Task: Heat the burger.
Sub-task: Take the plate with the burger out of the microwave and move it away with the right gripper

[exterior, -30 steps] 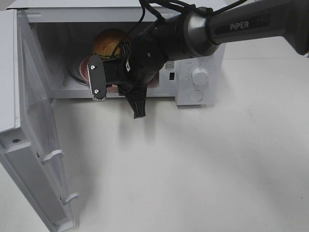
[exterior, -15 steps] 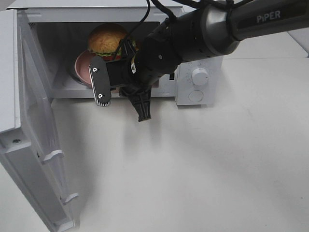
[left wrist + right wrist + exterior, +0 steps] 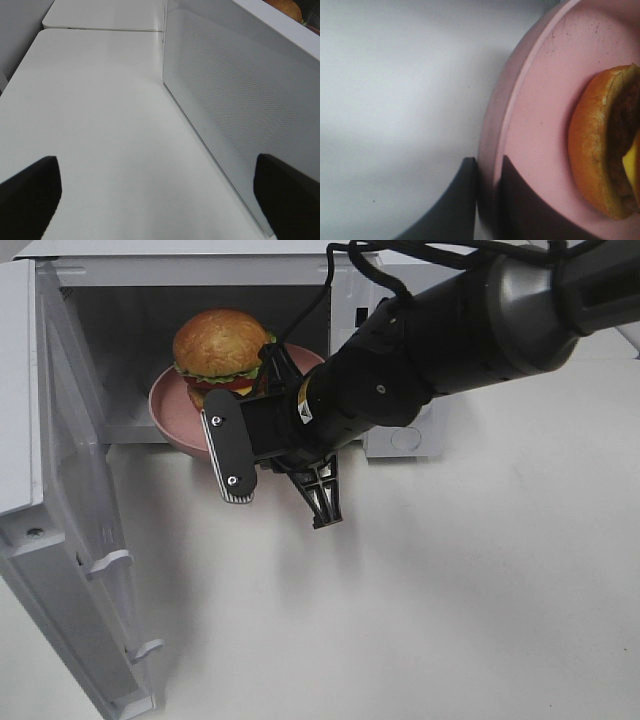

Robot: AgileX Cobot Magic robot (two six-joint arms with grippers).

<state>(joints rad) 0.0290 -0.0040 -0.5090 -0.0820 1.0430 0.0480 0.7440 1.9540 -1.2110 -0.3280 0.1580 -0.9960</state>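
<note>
Right wrist view shows the right gripper with its jaws clamped on the rim of the pink plate, one finger above the rim and one below. On that plate sits the burger, its bun edge close to the grip. Over the last second the plate has moved from deep inside the microwave to its mouth, so it now hangs half out over the white surface; the burger appears to be coming out, heating likely done. From the high camera, the right arm reaches across from the right, wrist rolled so the gripper lies sideways. The door stands wide. Left gripper waits beside the open microwave door, jaws fully apart, holding nothing.
</note>
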